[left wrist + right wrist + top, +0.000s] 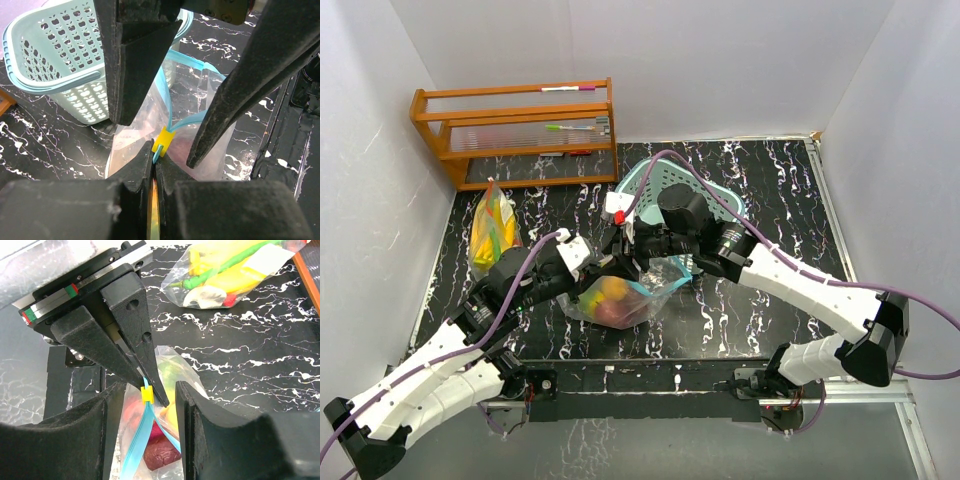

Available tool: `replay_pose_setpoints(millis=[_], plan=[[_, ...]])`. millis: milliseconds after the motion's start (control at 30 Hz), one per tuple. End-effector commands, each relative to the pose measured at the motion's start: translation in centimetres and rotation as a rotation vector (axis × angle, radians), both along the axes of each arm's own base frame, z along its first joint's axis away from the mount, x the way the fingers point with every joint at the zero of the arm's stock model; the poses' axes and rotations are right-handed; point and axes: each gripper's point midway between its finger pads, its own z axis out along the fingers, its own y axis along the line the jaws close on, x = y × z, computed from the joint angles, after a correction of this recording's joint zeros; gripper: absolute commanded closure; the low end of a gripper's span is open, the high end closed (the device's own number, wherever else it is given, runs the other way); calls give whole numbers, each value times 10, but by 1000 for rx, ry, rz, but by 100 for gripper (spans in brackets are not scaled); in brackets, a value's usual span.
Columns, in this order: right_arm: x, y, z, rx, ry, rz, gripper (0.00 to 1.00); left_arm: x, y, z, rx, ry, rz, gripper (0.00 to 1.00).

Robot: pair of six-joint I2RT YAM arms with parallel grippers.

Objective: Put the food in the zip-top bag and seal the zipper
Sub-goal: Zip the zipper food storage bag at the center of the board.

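Observation:
A clear zip-top bag lies mid-table, holding the food: a green-orange-red mango, yellow pieces and a dark red round fruit. Its blue zipper strip stands up, parted on one side, with a yellow slider at its end. My left gripper is shut on the zipper strip right beside the slider. My right gripper is open, its fingers straddling the strip just below the slider without touching it. In the top view both grippers meet above the bag, left and right.
A second clear bag with yellow bananas and a long green pepper lies at the left. A pale teal mesh basket stands just behind the grippers. A wooden rack is at the back left.

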Motion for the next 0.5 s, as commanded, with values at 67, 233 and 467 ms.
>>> replay_pose_setpoints(millis=[67,233,467], plan=[[-2,7,22,60,-35,29,64,-1,0,23,-35,-43,-3,100],[-1,8,19,51,-31,26,71,0,1,24,-37,-46,3,100],[-3,7,15,35,-16,29,66,1,1,23,-34,-48,5,100]])
